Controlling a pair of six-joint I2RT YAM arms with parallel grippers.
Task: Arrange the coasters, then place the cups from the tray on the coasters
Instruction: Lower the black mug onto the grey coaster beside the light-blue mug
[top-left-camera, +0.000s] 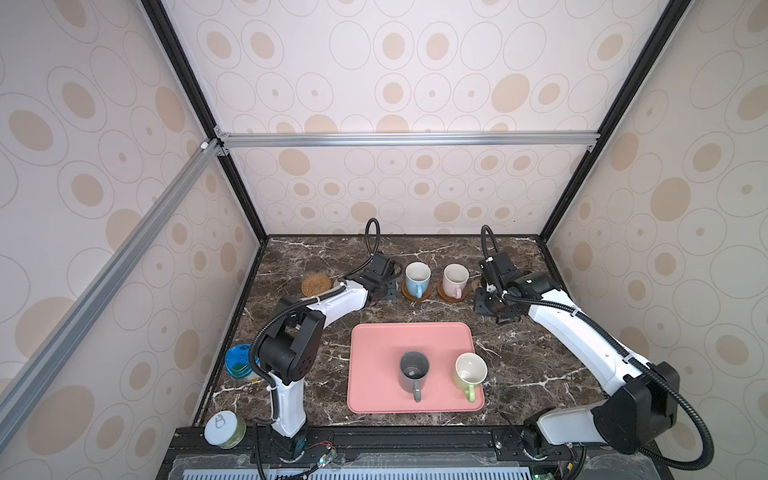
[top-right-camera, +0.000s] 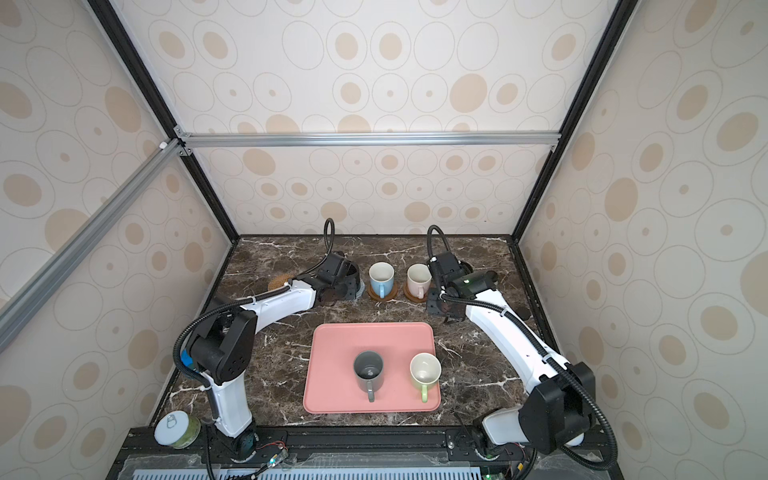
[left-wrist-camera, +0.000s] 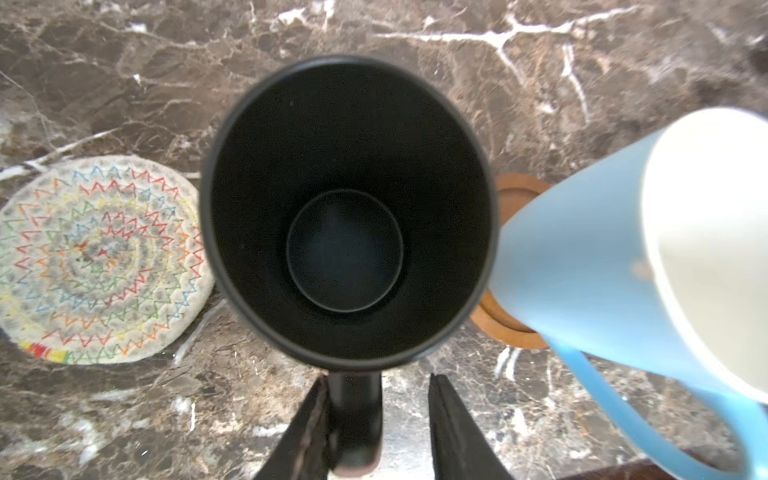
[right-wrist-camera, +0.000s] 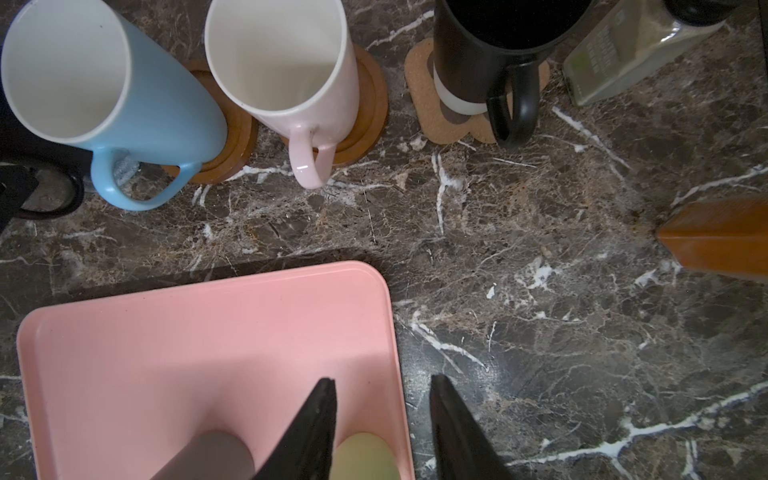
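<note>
**Mugs, coasters and tray: holdings on the marble table**

- **Tray**: pink, rounded corners, lower centre of both top views. It holds two upright mugs with handles toward the bottom of the frame: the grey mug near its middle and the pale green mug by its lower right corner.
- **Back row**, above the tray in both top views: the light blue mug stands on a wooden disc. The pale pink mug stands just to its right on a second wooden disc.
- **Rattan coaster**: round, tan and bare, left of centre in a top view, partly behind the left arm.
- **Cream woven coaster**: round, with coloured zigzag stitching, and bare. The left wrist view shows it just beside the black mug.
- **Black mug**: upright, between the cream woven coaster and the light blue mug. What lies under it is hidden.
- **Left gripper**: jaws spread to either side of the black mug's handle. One finger lies against the handle and the other stands clear, so there is no pinch.
- **Second black mug**: upright on the paw-shaped coaster, beside the pale pink mug in the right wrist view.
- **Right gripper**: jaws spread with nothing between them, above the tray's edge near the pale green mug.
- **Sundries**: a white-lidded can at the lower left of a top view, and a blue-topped can behind the left arm.
</note>
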